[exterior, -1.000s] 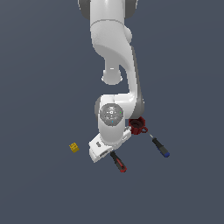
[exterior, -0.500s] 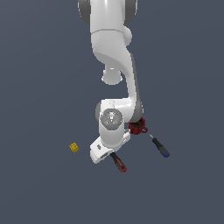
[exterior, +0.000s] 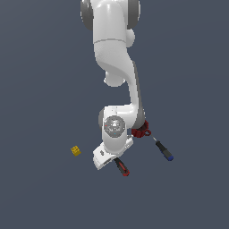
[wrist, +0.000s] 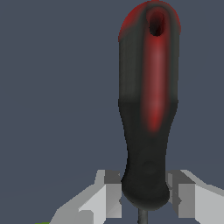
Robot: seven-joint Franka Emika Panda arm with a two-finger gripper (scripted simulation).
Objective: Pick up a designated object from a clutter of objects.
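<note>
The designated object, a screwdriver with a black handle and red tip (wrist: 148, 109), lies on the dark floor; in the exterior view its red end (exterior: 123, 170) sticks out from under the white hand. My gripper (wrist: 145, 194) straddles the shaft end of the handle, and both pads (wrist: 113, 192) press against its sides. In the exterior view the gripper (exterior: 115, 160) is mostly hidden under the hand. Of the clutter of objects, a blue-tipped screwdriver (exterior: 163, 150), a dark red mug (exterior: 141, 131) and a tiny yellow block (exterior: 76, 151) show.
The dark red mug sits right behind the wrist, partly hidden by the arm. The blue-tipped screwdriver lies to the exterior view's right of the hand, and the yellow block to its left. A sliver of green (wrist: 43, 222) shows at the wrist view's edge.
The arm has sunk lower over the red-tipped screwdriver, and the hand now sits closer to the floor. The screwdriver and the other objects have not moved.
</note>
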